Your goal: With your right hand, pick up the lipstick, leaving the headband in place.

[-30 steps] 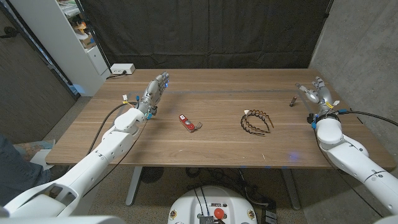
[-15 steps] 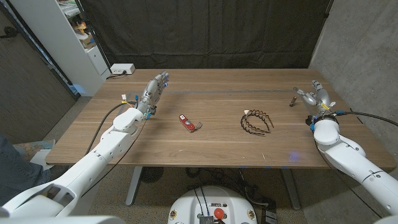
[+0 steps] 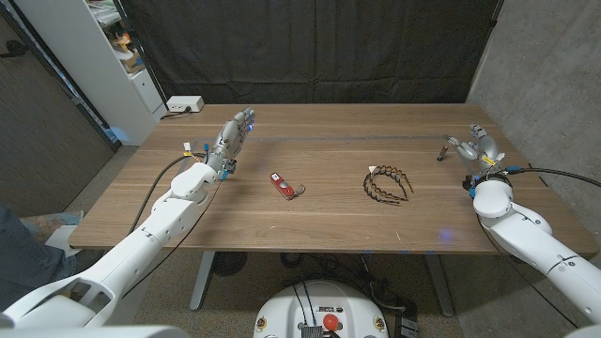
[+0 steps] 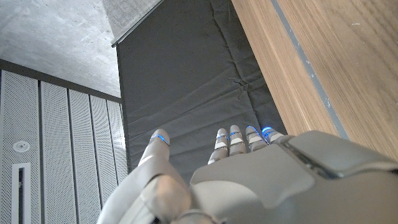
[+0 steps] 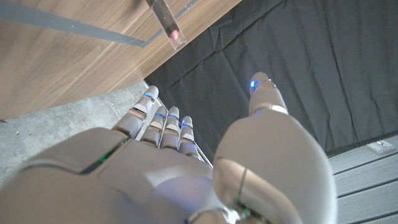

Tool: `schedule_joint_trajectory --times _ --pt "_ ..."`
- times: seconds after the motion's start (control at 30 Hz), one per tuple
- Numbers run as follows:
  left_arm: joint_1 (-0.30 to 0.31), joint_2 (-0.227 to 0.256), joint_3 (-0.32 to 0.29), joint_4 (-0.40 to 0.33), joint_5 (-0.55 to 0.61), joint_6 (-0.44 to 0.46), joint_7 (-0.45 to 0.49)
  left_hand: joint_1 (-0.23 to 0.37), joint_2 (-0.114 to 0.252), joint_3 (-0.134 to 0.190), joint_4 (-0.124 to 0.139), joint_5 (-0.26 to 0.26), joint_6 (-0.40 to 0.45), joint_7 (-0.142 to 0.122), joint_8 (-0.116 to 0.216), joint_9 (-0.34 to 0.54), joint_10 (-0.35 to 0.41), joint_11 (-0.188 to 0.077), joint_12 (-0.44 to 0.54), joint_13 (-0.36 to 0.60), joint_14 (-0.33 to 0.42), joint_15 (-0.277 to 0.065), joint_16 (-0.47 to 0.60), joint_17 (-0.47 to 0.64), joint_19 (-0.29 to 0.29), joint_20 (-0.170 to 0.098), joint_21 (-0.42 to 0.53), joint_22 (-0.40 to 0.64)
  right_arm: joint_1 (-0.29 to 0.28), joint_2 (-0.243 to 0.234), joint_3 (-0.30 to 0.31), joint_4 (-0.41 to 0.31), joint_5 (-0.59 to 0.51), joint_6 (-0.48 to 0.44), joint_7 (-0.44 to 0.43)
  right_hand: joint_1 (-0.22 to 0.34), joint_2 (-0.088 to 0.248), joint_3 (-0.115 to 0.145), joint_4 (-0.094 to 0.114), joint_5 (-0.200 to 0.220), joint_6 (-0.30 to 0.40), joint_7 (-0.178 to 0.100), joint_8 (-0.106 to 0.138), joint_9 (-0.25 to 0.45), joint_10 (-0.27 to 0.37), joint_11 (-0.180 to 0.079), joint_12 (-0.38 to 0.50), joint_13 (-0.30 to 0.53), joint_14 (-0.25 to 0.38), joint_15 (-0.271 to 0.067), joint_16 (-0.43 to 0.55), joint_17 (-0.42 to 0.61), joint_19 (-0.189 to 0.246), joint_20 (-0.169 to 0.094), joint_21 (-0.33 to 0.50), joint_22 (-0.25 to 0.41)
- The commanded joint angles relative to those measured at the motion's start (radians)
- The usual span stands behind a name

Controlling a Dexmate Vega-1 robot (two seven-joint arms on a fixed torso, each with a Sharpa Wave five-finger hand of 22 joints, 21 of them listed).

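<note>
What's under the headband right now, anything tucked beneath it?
The headband lies on bare wooden table; wood shows through its arch. The lipstick stands apart, near the right hand. Under its band is hidden.

Even, soft overhead light; the table [image 3: 319, 178] shows only faint shadows, no glare. Head view sharp; wrist views blur near the lens.

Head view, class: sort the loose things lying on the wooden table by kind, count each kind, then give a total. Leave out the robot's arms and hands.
Lipstick: 1
Headband: 1
Red pocket tool: 1
White box with a cable, at the far edge: 1
Total: 4
</note>
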Motion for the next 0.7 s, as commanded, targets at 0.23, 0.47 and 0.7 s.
schedule_joint_trajectory --times 0.23,0.47,0.7 --pt "0.011 0.000 -0.001 -0.022 0.007 -0.001 0.018 0.012 -0.001 -0.006 0.000 -0.005 0.005 -0.003 -0.001 0.003 -0.004 -0.005 -0.001 0.005 -0.009 0.002 0.001 0.003 -0.021 0.006 0.001 0.004 0.017 -0.003 -0.022 0.008 -0.007 -0.063 -0.016 0.018 0.004 -0.017 0.006 0.013 0.042 -0.002 0.010 0.006 0.044 -0.004 0.012 0.003 0.038 0.000 0.011 0.005 0.034 0.006 0.010 0.007" --pt "0.011 0.003 0.001 -0.030 0.013 0.005 0.024 0.012 -0.001 -0.006 0.000 -0.005 0.005 -0.004 -0.001 0.003 -0.005 -0.006 -0.001 0.005 -0.009 0.002 0.001 0.003 -0.023 0.006 0.001 0.004 0.039 0.003 -0.044 0.027 -0.013 -0.074 -0.016 0.029 0.013 -0.026 0.009 0.018 0.058 -0.006 0.009 0.006 0.067 -0.009 0.014 0.004 0.049 -0.006 0.013 0.007 0.042 0.005 0.009 0.007" --pt "0.008 0.001 0.002 -0.027 0.010 0.010 0.021 0.012 -0.001 -0.006 0.000 -0.005 0.005 -0.004 -0.001 0.003 -0.006 -0.007 -0.002 0.005 -0.011 0.001 0.001 0.003 -0.023 0.007 0.002 0.004 0.061 0.009 -0.064 0.044 -0.015 -0.086 -0.013 0.036 0.018 -0.033 0.010 0.020 0.071 -0.014 0.009 0.006 0.078 -0.013 0.013 0.004 0.052 -0.012 0.013 0.008 0.044 0.003 0.007 0.008"
